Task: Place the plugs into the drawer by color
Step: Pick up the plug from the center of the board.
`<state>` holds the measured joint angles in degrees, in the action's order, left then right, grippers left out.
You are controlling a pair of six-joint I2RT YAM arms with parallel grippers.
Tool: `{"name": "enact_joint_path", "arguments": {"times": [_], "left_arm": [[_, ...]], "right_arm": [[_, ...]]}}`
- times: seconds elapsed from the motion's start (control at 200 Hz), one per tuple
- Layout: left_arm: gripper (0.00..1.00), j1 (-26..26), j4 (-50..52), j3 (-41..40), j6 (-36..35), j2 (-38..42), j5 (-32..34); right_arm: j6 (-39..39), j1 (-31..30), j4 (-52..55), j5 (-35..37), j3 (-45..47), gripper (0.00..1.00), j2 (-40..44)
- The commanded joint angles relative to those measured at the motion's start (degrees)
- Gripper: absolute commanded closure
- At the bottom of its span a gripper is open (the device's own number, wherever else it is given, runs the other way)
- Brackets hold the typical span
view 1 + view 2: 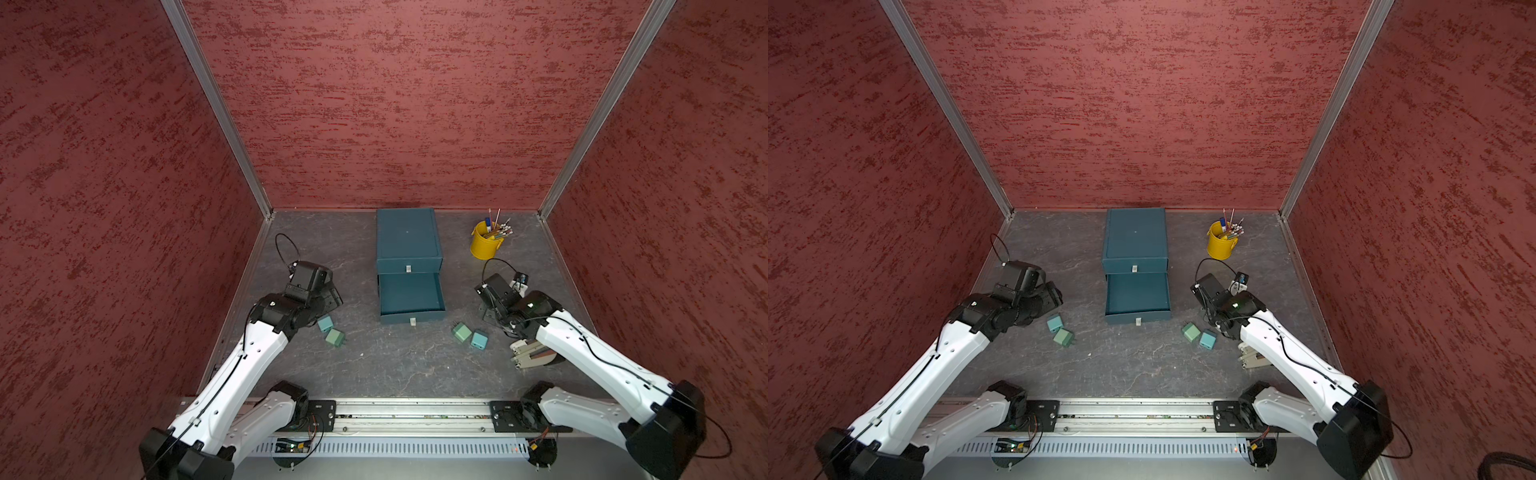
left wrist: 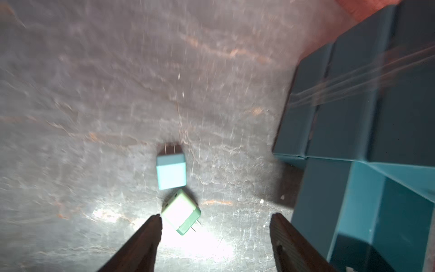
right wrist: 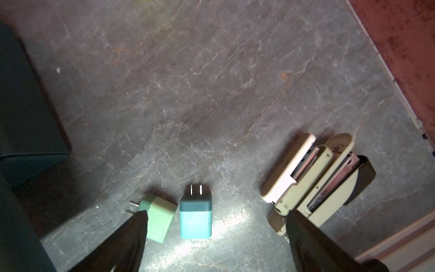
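Observation:
The dark teal drawer (image 1: 409, 237) stands at the back middle, and its pulled-out drawer (image 1: 412, 319) shows a bare inside. Left of it lie a teal-blue plug (image 1: 325, 323) and a mint green plug (image 1: 335, 337), touching. My left gripper (image 2: 216, 219) hangs open above the table, one fingertip (image 2: 156, 220) beside the mint green plug (image 2: 181, 212); the teal-blue plug (image 2: 171, 172) lies just beyond. On the right lie a mint green plug (image 1: 461, 332) and a teal-blue plug (image 1: 479, 339). My right gripper (image 3: 216, 214) is open above that pair, the teal-blue plug (image 3: 195, 219) between its fingers, unheld.
A yellow bucket of pens (image 1: 484, 243) stands at the back right. Cream staplers (image 3: 306, 179) lie on the table right of the right-hand plugs, close to one right finger. Red walls close the table on three sides. The left wrist view is blurred.

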<state>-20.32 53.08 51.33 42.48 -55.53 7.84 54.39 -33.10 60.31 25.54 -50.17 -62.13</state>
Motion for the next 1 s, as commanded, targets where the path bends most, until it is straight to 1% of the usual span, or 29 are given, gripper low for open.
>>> {"name": "enact_joint_path", "arguments": {"times": [0.0,0.1,0.21,0.346,0.481,0.721,0.922,0.997], "left_arm": [[0.26,-1.52,-5.46,-2.78,3.74,-1.35,-3.67],[0.28,-3.54,-5.2,-4.95,4.68,-3.76,-1.53],[0.3,-3.25,-3.94,-6.85,6.16,-3.69,0.52],[0.31,-1.24,-3.16,-8.96,7.76,-2.78,2.26],[0.32,1.81,-5.09,-11.09,7.99,-3.79,0.85],[0.34,5.98,-10.89,-13.62,7.77,-8.45,-1.34],[0.34,5.66,-12.11,-12.66,7.76,-12.39,-0.83],[0.32,5.13,-12.02,-12.49,7.48,-12.75,-0.13]], "right_arm": [[-3.22,1.41,-5.32,-3.65,2.42,0.09,6.28],[-3.98,2.7,-5.66,-4.83,2.74,0.14,8.07],[-4.47,3.39,-4.33,-5.12,2.26,0.18,8.07],[-4.98,3.83,-4.45,-6.48,2.39,0.21,8.84],[-5.09,4.25,-4.94,-7.93,2.41,0.24,8.36],[-5.18,4.48,-5.39,-9.18,2.55,0.24,8.68],[-5.76,4.81,-5.9,-9.43,3.46,0.22,9.93],[-5.8,4.95,-5.89,-9.7,3.26,0.21,9.49]]}}
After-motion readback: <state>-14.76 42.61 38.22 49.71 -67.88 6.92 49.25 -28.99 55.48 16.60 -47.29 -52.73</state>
